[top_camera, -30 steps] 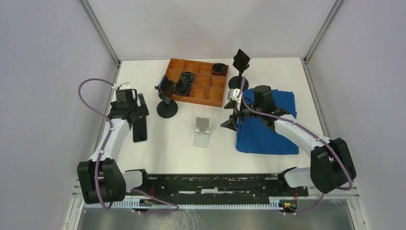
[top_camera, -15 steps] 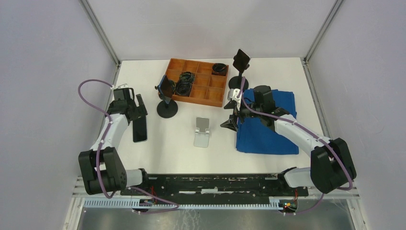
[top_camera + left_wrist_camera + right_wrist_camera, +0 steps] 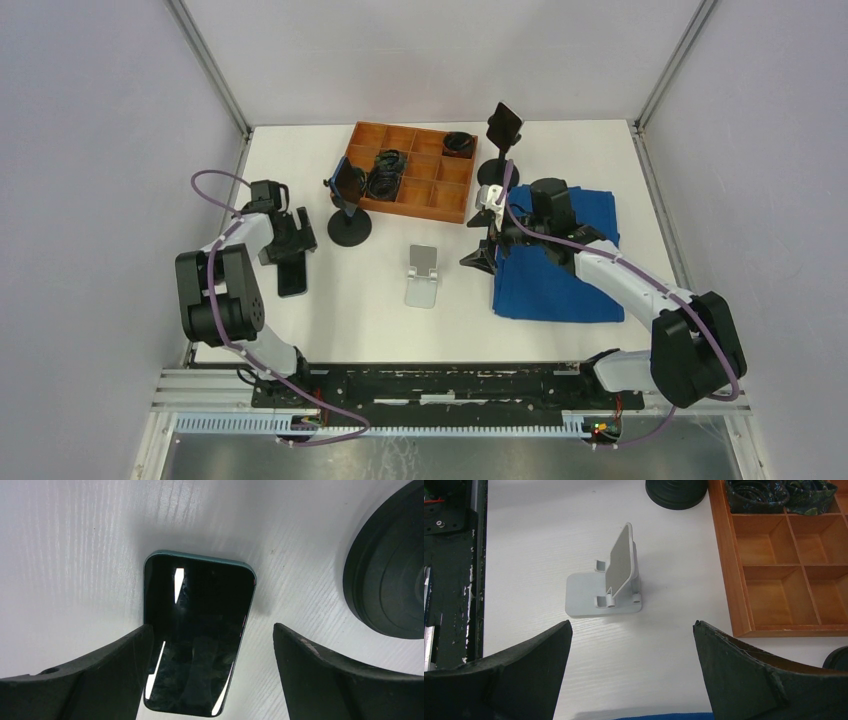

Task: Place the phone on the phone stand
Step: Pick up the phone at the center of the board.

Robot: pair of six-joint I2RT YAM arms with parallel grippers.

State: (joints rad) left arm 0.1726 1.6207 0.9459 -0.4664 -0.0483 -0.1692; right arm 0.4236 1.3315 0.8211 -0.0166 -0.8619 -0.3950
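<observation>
The phone (image 3: 292,274) is dark with a teal rim and lies flat, screen up, on the white table at the left. My left gripper (image 3: 287,242) hangs low over its far end. In the left wrist view the phone (image 3: 197,615) lies between the open fingers of that gripper (image 3: 211,630). The left finger overlaps its edge and the right finger stands apart from it. The light grey phone stand (image 3: 423,275) sits mid-table, empty. My right gripper (image 3: 485,238) is open beside the blue cloth, facing the stand (image 3: 614,577), with nothing in that gripper (image 3: 632,625).
An orange compartment tray (image 3: 440,205) holding dark items stands at the back. A black round-base holder (image 3: 349,225) sits right of the phone, its base (image 3: 390,580) close to my left fingers. Another black holder (image 3: 503,140) stands behind the blue cloth (image 3: 560,270).
The left arm's elbow has swung toward the back of the table while its gripper stays over the phone's far end. The right arm has not moved.
</observation>
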